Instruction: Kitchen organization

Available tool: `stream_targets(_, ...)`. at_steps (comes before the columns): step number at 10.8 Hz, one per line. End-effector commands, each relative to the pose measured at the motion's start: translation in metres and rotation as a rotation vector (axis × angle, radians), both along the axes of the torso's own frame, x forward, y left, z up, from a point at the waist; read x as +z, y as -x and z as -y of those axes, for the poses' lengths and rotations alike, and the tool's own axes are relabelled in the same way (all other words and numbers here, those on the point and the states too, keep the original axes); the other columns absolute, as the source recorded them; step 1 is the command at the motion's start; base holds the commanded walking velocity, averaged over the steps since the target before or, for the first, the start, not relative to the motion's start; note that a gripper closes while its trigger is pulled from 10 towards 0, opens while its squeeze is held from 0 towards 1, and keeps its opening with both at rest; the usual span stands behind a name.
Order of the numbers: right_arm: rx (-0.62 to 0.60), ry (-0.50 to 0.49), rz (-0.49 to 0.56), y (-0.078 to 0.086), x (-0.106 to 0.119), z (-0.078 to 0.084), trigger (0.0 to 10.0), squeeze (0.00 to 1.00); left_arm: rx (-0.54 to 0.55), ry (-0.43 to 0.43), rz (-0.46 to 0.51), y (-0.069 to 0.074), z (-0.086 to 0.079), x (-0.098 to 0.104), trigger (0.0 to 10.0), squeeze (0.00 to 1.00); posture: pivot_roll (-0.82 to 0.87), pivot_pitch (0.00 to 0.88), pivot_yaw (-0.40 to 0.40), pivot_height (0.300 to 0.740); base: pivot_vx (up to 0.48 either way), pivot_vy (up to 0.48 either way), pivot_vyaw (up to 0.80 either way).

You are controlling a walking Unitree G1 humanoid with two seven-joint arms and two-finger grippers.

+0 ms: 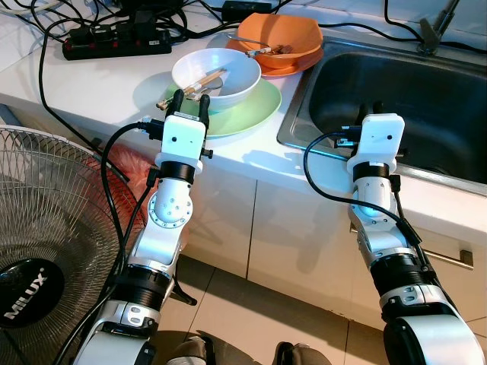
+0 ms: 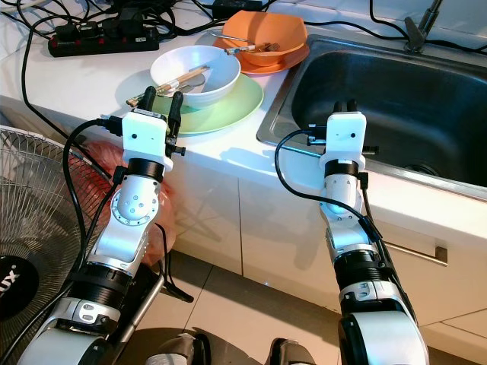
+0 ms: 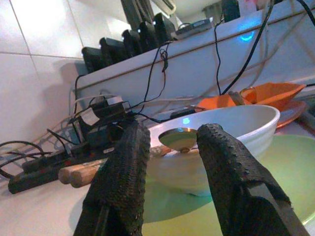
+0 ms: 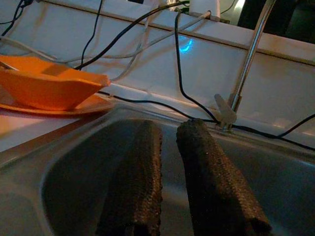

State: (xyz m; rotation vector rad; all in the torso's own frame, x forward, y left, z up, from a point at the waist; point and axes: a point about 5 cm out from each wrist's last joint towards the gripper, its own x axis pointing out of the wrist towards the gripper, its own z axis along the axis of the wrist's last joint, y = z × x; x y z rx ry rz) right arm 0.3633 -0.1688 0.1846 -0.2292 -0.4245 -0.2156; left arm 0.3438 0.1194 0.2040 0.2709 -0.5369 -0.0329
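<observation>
A white bowl (image 1: 237, 70) holding wooden chopsticks (image 1: 192, 86) and a metal spoon (image 3: 178, 138) sits on a light green plate (image 1: 253, 111) on the white counter. My left gripper (image 1: 190, 100) hovers at the near rim of that plate, pointing at the bowl, open with nothing between its fingers. Behind stands an orange bowl (image 1: 289, 30) with utensils, on an orange plate (image 1: 298, 64). My right gripper (image 2: 346, 106) is slightly open and empty, held over the near edge of the steel sink (image 1: 426, 106).
A black power strip (image 1: 114, 46) and tangled cables lie at the back of the counter. A faucet (image 1: 435, 30) stands behind the sink. A floor fan (image 1: 46, 243) stands at the left beside the white cabinets (image 1: 289, 236).
</observation>
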Motion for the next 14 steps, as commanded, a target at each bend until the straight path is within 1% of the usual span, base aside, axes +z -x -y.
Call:
stream_targets(1, -0.008, -0.009, -0.002, 0.003, -0.001, 0.002, 10.0, 0.0, -0.003, 0.005, 0.005, -0.002, 0.0, 0.003, 10.0, 0.0, 0.02, 0.149, 0.004, 0.74, 0.0, 0.0, 0.0)
stream_targets(2, -0.009, -0.009, -0.002, 0.003, -0.002, 0.003, 10.0, 0.0, -0.004, 0.004, 0.005, -0.002, 0.001, 0.003, 10.0, 0.0, 0.02, 0.149, 0.003, 0.74, 0.0, 0.0, 0.0)
stream_targets(3, -0.01, -0.009, -0.003, 0.003, -0.002, 0.003, 10.0, 0.0, -0.005, 0.004, 0.005, -0.002, 0.001, 0.003, 5.9, 0.0, 0.02, 0.149, 0.002, 0.74, 0.0, 0.0, 0.0)
stream_targets(4, -0.01, -0.008, -0.003, 0.003, -0.002, 0.003, 10.0, 0.0, -0.006, 0.004, 0.005, -0.002, 0.001, 0.003, 0.0, 0.0, 0.02, 0.149, 0.002, 0.74, 0.0, 0.0, 0.0)
stream_targets(11, -0.007, -0.008, -0.006, 0.003, -0.003, 0.002, 10.0, 0.0, -0.033, -0.01, 0.03, 0.0, 0.007, 0.005, 0.0, 0.0, 0.02, 0.141, 0.002, 0.74, 0.0, 0.0, 0.0)
stream_targets(12, -0.007, -0.008, -0.006, 0.003, -0.003, 0.002, 10.0, 0.0, -0.06, -0.011, 0.047, 0.002, 0.011, 0.008, 4.1, 0.0, 0.02, 0.139, 0.003, 0.74, 0.0, 0.0, 0.0)
stream_targets(13, -0.007, -0.008, -0.005, 0.003, -0.003, 0.001, 10.0, 0.0, -0.106, -0.011, 0.073, 0.004, 0.018, 0.014, 10.0, 0.0, 0.02, 0.137, 0.003, 0.74, 0.0, 0.0, 0.0)
stream_targets(14, -0.008, -0.008, -0.005, 0.003, -0.003, 0.001, 10.0, 0.0, -0.125, -0.006, 0.087, 0.006, 0.022, 0.017, 10.0, 0.0, 0.02, 0.137, 0.003, 0.74, 0.0, 0.0, 0.0)
